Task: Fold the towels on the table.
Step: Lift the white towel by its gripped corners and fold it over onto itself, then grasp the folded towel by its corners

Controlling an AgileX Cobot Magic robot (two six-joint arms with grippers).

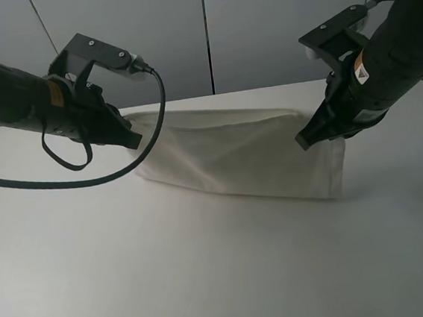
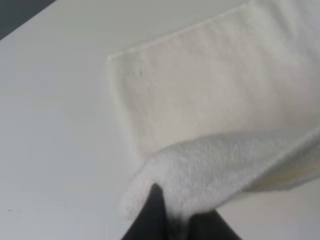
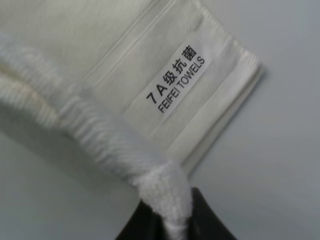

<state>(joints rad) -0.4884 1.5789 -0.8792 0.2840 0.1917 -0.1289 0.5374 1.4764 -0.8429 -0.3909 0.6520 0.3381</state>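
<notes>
Pinching towel (image 1: pixel 234 156) edge, L gripper (image 1: pixel 133 141), R gripper (image 1: pixel 302 141)

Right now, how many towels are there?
1. The towel lies far across the table, corners pinched by the left gripper and right gripper. Another could hide beneath.

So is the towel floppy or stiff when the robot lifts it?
Probably floppy: the towel droops between the left gripper and right gripper down to the table. Likely light too, since two small corner pinches hold it up. Its fuzzy surface probably helps it not slip out.
</notes>
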